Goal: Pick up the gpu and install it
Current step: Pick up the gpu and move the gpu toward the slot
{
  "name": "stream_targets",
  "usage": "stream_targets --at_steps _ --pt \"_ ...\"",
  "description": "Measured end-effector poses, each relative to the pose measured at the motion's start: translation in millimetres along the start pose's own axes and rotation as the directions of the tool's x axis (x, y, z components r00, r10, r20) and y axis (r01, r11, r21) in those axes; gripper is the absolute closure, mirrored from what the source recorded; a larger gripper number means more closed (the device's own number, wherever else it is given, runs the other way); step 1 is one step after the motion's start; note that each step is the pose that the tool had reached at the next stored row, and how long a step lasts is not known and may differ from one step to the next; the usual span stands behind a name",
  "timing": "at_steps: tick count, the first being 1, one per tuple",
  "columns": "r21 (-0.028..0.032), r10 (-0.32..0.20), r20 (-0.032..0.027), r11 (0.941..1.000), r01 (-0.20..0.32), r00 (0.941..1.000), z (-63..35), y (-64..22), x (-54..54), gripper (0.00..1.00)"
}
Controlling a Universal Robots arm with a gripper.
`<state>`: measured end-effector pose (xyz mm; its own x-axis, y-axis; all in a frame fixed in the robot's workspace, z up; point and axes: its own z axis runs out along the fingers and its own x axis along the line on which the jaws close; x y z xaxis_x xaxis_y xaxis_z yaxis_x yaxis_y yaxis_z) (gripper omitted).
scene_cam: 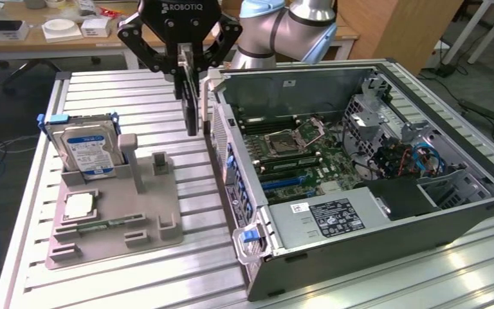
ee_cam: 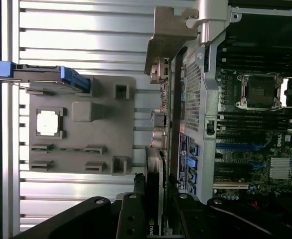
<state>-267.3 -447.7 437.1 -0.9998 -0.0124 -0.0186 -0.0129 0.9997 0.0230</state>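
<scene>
Tool (scene_cam: 193,74) is clenched on the gpu (scene_cam: 193,109): we see both fingers pinching the upper part of the thin dark card, which hangs upright & edge-on to us, its lower end apparently off the desk (scene_cam: 127,103). Card is in the air just beside the pc case (scene_cam: 384,257), outside the case's rear wall, on the ext. view's left of it, btw that wall and the grey holder (scene_cam: 144,225). We can't tell if the card touches the wall.

In the wrist view the tool (ee_cam: 155,209) grips the same gpu (ee_cam: 153,172), seen along its thin edge, w/ the perforated rear wall of the pc case (ee_cam: 193,89) right next to it.

Case lies on its side w/ the side panel off, so we look straight onto the mobo (scene_cam: 307,161); the cpu socket (scene_cam: 290,138) sits near its middle and the PSU (scene_cam: 333,215) fills the near end.

On the holder, well apart from the tool, the HDD (scene_cam: 88,148) stands upright in a slot at the far corner, blue rails on both sides. A cpu chip (scene_cam: 80,205) lies flat in a recess just in front of it, and a green memory strip (scene_cam: 101,225) stands on its long edge a bit nearer to us
</scene>
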Motion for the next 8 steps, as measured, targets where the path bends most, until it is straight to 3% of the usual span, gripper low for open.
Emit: stream_targets --at_steps 8 --pt "0.0000 -0.001 -0.0001 1.0000 0.001 1.0000 0.1 -0.1 -6.6 0.73"
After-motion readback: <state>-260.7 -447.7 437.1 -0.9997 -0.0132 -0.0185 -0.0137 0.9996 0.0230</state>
